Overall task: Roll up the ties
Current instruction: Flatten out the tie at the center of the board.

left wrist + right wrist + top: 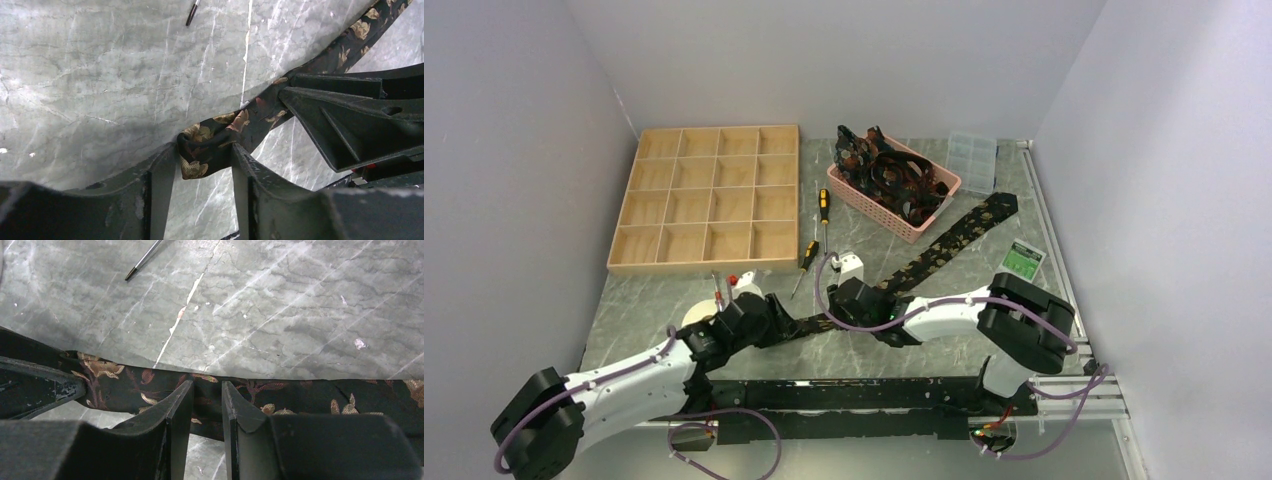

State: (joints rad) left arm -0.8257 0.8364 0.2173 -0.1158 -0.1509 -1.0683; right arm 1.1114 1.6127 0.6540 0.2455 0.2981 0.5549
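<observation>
Starting only: left gripper (205,148) is closing on the curled near end of the tie (949,238), right gripper (206,391) straddles it, grip unclear; ties (892,175) in the far basket (871,208) lie unrolled

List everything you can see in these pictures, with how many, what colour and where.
tie: one, black with gold and reddish pattern, laid diagonally from beside the basket to the grippers
heaped ties: count unclear, dark with reddish pattern, in the basket
basket: one, pink, far centre
tray: one, light wood, many compartments, far left
organiser box: one, clear plastic, right of the basket
screwdrivers: two, yellow-and-black handles, between tray and basket
packet: one, green and white, right side
table: one, grey marble
left gripper: black, closing on the tie's folded end
right gripper: black, fingers close together over the tie, grip unclear
</observation>
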